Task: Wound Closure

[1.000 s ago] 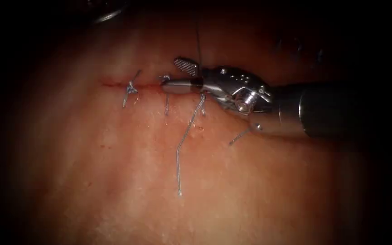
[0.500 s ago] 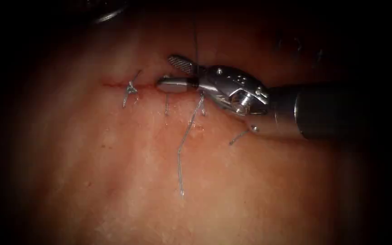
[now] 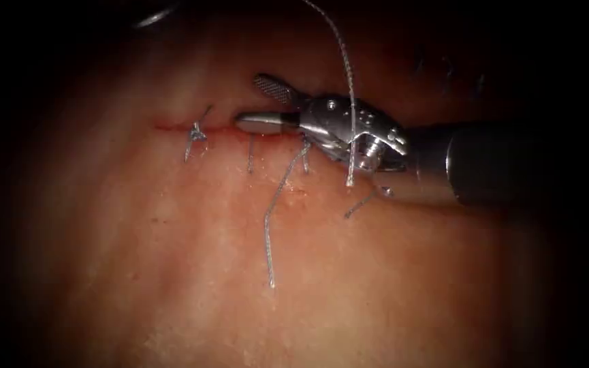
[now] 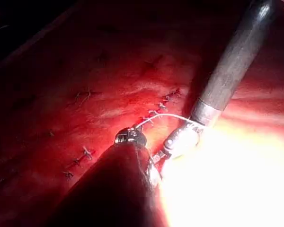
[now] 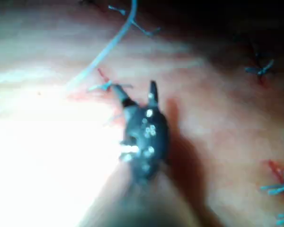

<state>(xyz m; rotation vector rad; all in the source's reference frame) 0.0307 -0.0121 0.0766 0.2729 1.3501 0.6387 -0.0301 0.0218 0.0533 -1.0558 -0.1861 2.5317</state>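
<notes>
A: The right end effector [image 3: 257, 103] comes in from the right and lies over the cut [image 3: 171, 127]. Its jaws are spread apart, one lying flat along the cut, the other angled up toward the far side, and nothing sits between them.

B: And the thread?

A: A loose strand of thread [image 3: 343, 61] drops from the far side, crosses the metal wrist of the right end effector and ends just on its near side. It is draped, not gripped. In the left wrist view the same thread [image 4: 165, 116] runs from the left end effector [image 4: 127, 137] across to the right tool.

B: Does the left end effector hold it?

A: The thread meets its tip, but the jaws there cannot be made out, so that cannot be told.

B: The needle?

A: It cannot be made out.

B: What lies around the cut?

A: A tied stitch [image 3: 195, 133] with short ends sits at the left of the cut, and a long thread tail [image 3: 272, 218] trails from the cut toward the near side over the tissue [image 3: 171, 272]. A short cut end [image 3: 361, 203] lies near the right tool's shaft.
</notes>
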